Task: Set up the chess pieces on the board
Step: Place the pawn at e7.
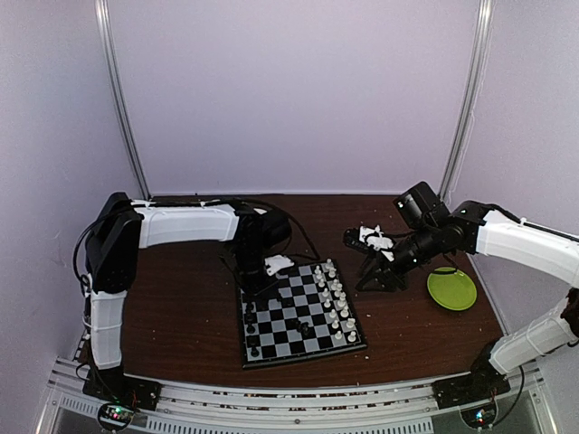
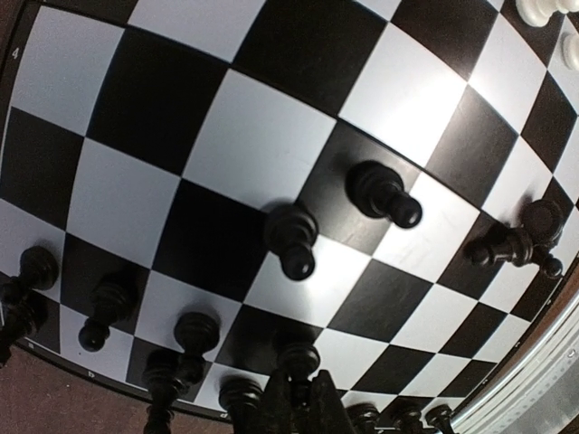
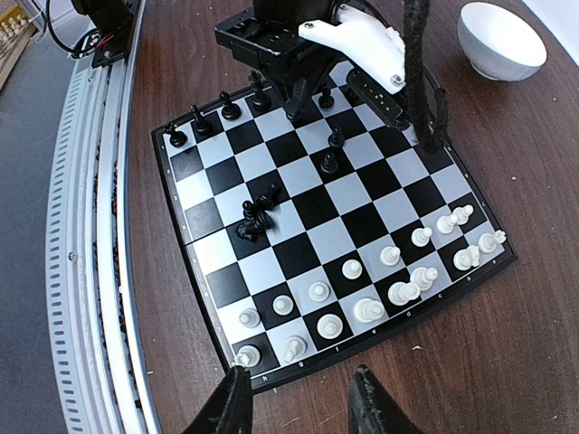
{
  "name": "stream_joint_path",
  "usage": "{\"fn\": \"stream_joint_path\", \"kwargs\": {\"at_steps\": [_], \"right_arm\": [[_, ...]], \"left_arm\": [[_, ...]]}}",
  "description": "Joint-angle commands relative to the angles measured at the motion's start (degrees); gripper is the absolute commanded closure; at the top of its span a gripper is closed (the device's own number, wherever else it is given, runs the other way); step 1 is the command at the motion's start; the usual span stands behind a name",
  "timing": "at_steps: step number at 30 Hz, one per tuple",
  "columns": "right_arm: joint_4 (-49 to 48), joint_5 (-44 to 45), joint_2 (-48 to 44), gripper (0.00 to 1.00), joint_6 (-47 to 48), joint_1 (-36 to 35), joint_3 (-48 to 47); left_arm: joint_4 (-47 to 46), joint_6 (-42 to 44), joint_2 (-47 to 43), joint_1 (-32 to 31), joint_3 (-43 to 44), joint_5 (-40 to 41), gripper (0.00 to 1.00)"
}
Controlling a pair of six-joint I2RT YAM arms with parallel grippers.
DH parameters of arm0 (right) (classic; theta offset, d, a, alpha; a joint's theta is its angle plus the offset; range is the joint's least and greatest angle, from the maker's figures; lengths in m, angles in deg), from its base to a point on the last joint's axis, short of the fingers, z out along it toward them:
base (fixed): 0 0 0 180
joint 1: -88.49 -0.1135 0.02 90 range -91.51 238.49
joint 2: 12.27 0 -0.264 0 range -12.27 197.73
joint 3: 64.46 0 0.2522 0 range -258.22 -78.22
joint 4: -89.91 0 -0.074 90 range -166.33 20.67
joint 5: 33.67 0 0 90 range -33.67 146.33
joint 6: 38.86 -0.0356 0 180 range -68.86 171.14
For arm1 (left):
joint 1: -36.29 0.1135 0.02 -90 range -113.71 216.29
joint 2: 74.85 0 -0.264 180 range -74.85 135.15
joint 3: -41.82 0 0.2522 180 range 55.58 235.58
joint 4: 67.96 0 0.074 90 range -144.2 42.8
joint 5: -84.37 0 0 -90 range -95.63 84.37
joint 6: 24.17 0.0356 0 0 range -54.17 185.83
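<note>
The board (image 1: 289, 306) lies at the table's middle. White chess pieces (image 3: 389, 289) fill its two rows on the right side (image 1: 336, 303). Black chess pieces (image 2: 109, 312) line the opposite edge. Two black ones (image 2: 384, 194) stand further in, and a small cluster (image 3: 258, 217) lies tipped over mid-board. My left gripper (image 2: 303, 407) is low over the board's far left corner (image 1: 256, 282), shut on a black piece (image 2: 298, 351) that stands on a square. My right gripper (image 3: 303, 411) hangs open over the table beside the white side (image 1: 378, 282), with nothing between its fingers.
A white bowl (image 3: 500, 41) sits behind the board on the left, hidden by my left arm in the top view. A green plate (image 1: 451, 289) lies at the right. Crumbs dot the wood near the board. A metal rail (image 3: 90, 226) runs along the near table edge.
</note>
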Motion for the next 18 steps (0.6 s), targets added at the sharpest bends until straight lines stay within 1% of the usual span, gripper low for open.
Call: {"fn": "stream_joint_path", "kwargs": {"at_steps": [1,7,14,16,18], "right_arm": [[0.58,-0.83,0.39,0.63,0.4,0.34,-0.64],[0.68,-0.93,0.39,0.63,0.36,0.34,-0.68],[0.68,-0.94,0.32,0.63,0.45,0.36,-0.68],[0.76,-1.01,0.23,0.63,0.4,0.33,-0.65],[0.76,-1.03,0.21,0.63,0.4,0.42,-0.66]], "left_arm": [[-0.2,0.09,0.49,-0.17,0.15,1.88,0.99],[-0.19,-0.39,0.93,-0.25,0.85,2.75,0.95],[0.06,-0.12,0.45,-0.6,1.68,1.74,0.84],[0.45,-0.07,-0.28,-0.69,2.46,0.81,0.82],[1.99,-0.19,-0.84,-0.9,4.45,1.98,0.81]]}}
